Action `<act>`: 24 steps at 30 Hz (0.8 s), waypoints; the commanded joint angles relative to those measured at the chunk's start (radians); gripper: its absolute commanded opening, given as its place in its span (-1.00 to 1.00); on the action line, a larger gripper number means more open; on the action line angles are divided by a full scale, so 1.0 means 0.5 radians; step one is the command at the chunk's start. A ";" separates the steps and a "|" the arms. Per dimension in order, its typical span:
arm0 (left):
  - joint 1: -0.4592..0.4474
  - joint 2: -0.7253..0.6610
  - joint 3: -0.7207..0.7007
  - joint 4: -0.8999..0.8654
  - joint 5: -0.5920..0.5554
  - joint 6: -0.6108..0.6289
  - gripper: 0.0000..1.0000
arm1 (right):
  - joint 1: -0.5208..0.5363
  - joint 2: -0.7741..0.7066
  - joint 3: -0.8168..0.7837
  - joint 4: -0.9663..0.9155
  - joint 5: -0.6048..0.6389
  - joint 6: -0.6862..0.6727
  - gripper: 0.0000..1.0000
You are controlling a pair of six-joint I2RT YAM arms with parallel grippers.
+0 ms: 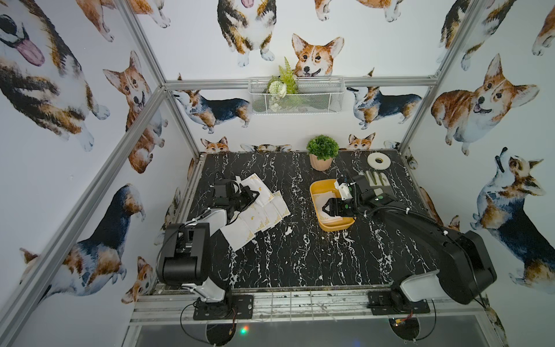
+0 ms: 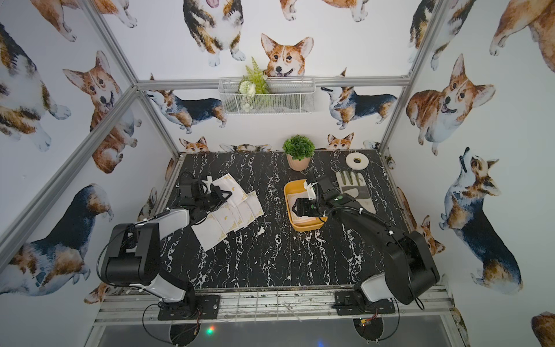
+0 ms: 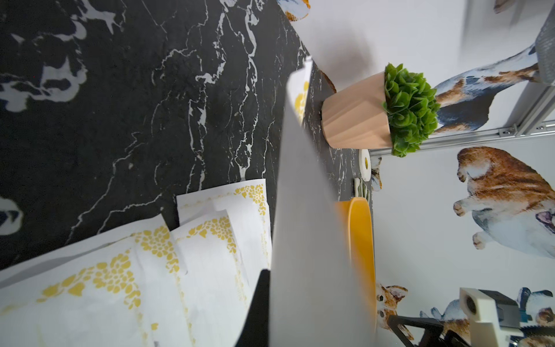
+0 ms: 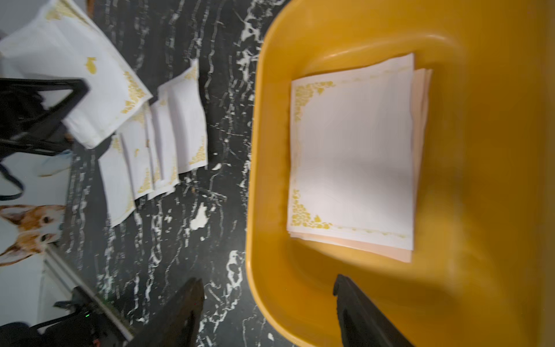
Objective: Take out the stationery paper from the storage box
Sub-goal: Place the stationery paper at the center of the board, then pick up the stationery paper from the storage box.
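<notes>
Glove just beside storage box; right gripper wide above it; left gripper pinching stationery paper.

- The surface is black with white marble veining; its strip nearest the front edge is bare in both top views.
- On its left side, sheets of stationery paper, white with gold ornate corners, lie flat and overlap one another in a loose fan.
- Right of the middle sits the storage box, a yellow-orange tub, well apart from the fan.
- Near the back edge a potted plant stands upright in a peach pot.
- Toward the back right corner a white tape roll lies flat.
- Between the roll and the box a white-and-grey glove lies flat, its fingers pointing toward the back.
</notes>
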 commanded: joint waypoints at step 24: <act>0.003 -0.940 -0.058 -0.872 -0.711 0.238 0.67 | -0.007 1.102 0.926 -0.337 0.617 -0.509 0.43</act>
